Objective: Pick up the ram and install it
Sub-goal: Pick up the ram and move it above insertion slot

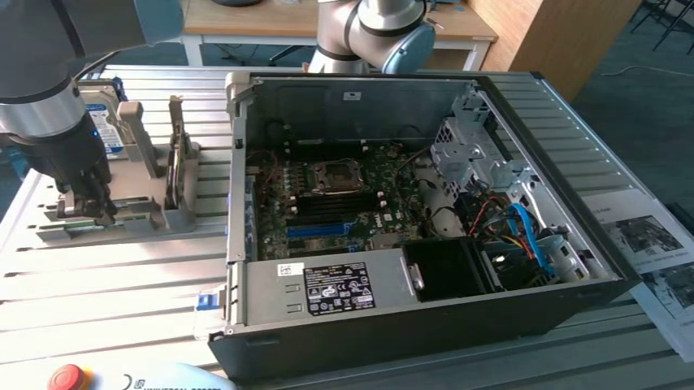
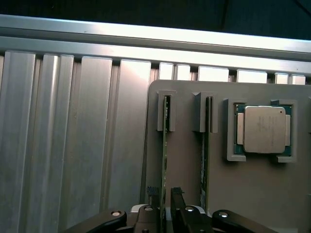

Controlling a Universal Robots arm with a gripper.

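The ram [image 2: 164,145] is a thin green stick standing on edge in a slot of the grey holder [image 2: 187,170]. A second like stick [image 2: 206,145] stands in the slot beside it. My gripper [image 2: 165,192] is down over the first stick, one dark fingertip [image 2: 153,190] on each side of its edge with a narrow gap showing, so it stands open around it. In the exterior view the gripper [image 1: 87,207] is low at the holder [image 1: 136,218], at that view's left, beside the open computer case [image 1: 607,268].
A square silver CPU [image 2: 264,128] lies in a pocket of the holder near the sticks. A hard drive [image 1: 109,122] stands behind the holder. Inside the case, the motherboard's blue memory slots [image 1: 320,230] lie below the CPU socket [image 1: 331,177]. A red stop button [image 1: 67,378] sits at the front.
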